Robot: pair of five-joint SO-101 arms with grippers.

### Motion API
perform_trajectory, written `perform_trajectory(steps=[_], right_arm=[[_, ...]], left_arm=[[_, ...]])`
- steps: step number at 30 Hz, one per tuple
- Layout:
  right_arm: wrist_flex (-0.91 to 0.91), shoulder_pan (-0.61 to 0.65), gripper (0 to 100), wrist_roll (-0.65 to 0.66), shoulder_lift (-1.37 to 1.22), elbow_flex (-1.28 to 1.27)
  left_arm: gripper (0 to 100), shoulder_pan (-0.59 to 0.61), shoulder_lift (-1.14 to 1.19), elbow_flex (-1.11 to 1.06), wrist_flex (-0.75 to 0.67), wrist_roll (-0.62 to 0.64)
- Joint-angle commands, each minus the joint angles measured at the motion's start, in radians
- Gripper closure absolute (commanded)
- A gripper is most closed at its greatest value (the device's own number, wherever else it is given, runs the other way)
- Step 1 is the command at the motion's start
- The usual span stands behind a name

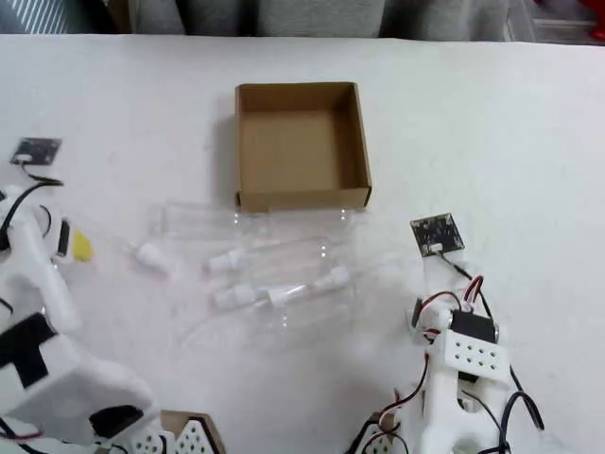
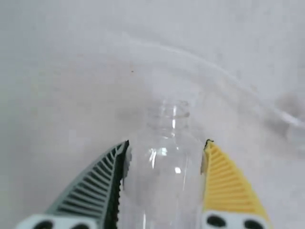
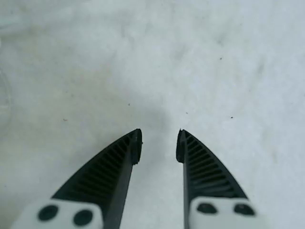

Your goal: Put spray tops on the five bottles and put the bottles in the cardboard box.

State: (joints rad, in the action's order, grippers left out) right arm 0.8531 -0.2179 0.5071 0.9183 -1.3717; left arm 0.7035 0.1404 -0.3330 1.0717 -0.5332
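An open cardboard box (image 1: 301, 142) stands at the middle back of the table with nothing in it. Several clear bottles (image 1: 284, 257) lie on their sides just in front of it, some with white spray tops (image 1: 230, 262) at their necks. One loose white spray top (image 1: 151, 255) lies to their left. In the left wrist view, my left gripper (image 2: 167, 143) is shut on a clear bottle (image 2: 167, 167) with an open, topless neck, its grey and yellow fingers (image 2: 224, 176) pressed on both sides. In the high view, its yellow fingertip (image 1: 82, 248) shows at the left. My right gripper (image 3: 158, 143) is open over bare table.
The white table (image 1: 492, 123) has free room right of and behind the box. A small circuit board (image 1: 437, 234) with wires sits atop the right arm (image 1: 468, 364) at the front right. Another board (image 1: 36, 149) lies at the far left.
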Motion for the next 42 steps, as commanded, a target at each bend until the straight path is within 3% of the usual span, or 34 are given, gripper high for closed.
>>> perform_trajectory(steps=[1,7,18,23,26,34,39,42], right_arm=[[-0.015,0.01,89.4,0.011,0.008,0.009],[-0.015,0.008,89.4,0.011,0.008,0.009],[-0.012,0.012,89.4,-0.006,0.008,0.015],[0.002,0.05,89.4,-0.221,0.008,0.069],[0.062,0.09,89.4,-0.273,0.008,0.16],[0.265,0.34,89.2,-0.284,0.001,0.506],[0.323,0.611,88.9,-0.279,0.001,0.588],[0.323,0.785,88.9,-0.18,0.001,0.586]], left_arm=[[85,0.004,-0.259,-0.006,0.086,0.164],[85,-0.001,-0.515,-0.172,0.086,0.279],[85,-0.17,-0.905,-0.62,-0.176,0.644],[85,-0.225,-1.007,-0.781,-0.301,0.652],[85,-0.222,-1.03,-0.821,-0.322,0.652],[85,-0.127,-0.966,-0.819,-0.41,0.663],[85,-0.091,-0.802,-0.727,-0.413,0.706],[85,-0.084,-0.687,-0.66,-0.413,0.706]])
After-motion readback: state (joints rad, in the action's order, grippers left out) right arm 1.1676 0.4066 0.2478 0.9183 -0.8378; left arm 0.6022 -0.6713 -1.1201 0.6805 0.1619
